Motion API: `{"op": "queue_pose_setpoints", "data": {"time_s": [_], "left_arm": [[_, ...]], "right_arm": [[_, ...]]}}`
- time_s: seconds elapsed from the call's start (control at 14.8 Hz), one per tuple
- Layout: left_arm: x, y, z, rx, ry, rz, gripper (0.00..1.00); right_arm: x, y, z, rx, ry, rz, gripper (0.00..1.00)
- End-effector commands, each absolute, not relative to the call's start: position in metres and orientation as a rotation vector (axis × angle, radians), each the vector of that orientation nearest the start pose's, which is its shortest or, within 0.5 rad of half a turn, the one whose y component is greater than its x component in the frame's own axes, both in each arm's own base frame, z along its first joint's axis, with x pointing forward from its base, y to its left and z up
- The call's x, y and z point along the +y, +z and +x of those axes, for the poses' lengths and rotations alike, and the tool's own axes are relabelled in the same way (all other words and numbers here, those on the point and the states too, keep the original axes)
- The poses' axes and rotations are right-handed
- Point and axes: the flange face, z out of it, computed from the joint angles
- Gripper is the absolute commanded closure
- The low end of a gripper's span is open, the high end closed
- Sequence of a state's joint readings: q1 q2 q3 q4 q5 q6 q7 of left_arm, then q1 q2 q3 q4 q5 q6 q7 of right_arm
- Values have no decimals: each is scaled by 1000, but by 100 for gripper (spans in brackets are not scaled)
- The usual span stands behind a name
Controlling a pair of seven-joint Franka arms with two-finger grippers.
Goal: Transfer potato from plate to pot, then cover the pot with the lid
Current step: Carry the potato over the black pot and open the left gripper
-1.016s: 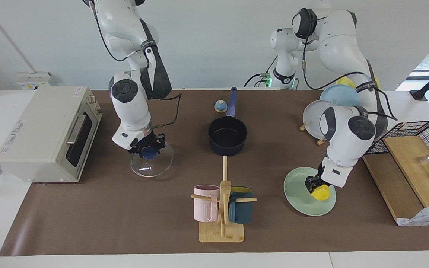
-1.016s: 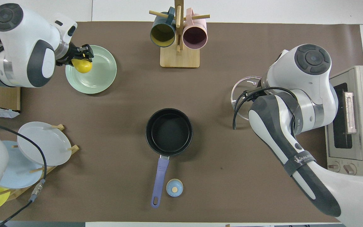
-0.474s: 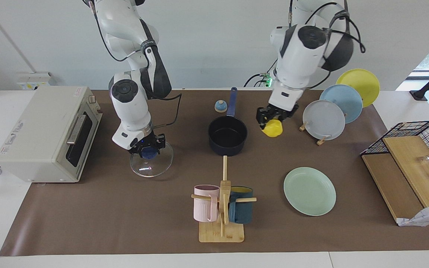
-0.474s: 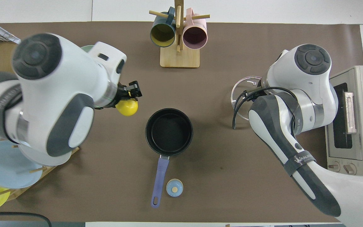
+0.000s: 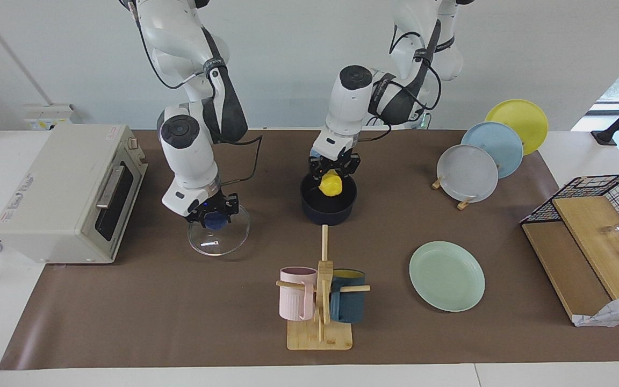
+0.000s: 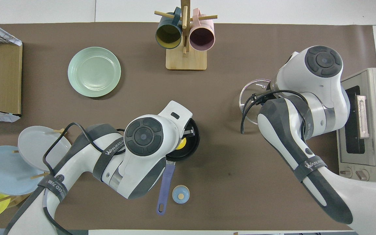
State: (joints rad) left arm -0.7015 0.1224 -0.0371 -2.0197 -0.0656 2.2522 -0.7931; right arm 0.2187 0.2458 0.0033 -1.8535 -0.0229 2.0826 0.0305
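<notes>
Left claw (image 5: 333, 171) is gripping the potato (image 5: 330, 184), hanging right over the pot (image 5: 329, 208) mid-bench. Right claw (image 5: 213, 211) is sitting clamped on the lid (image 5: 218, 236) knob.

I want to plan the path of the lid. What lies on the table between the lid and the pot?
Nothing: in the facing view, only bare brown mat lies between the lid, under the right pincer, and the pot.
</notes>
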Motion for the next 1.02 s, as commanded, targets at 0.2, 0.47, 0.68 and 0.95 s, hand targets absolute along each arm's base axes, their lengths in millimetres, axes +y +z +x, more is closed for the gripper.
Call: {"op": "queue_pose_setpoints", "data": {"time_s": [0.2,0.47,0.68,0.95], "left_arm": [[-403,357,431,-118,-85,-3259,100],[-396,347,432,21,-69,-3244,100],[-391,339,425,82,-48,-3230,100],[-391,332,420,99,-30,-3220,100]], "right_arm": [[135,392,603,-276,33,-3135,100],[135,392,603,-276,33,-3135,100],[135,392,603,-276,33,-3135,100],[135,392,603,-276,33,-3135,100]]}}
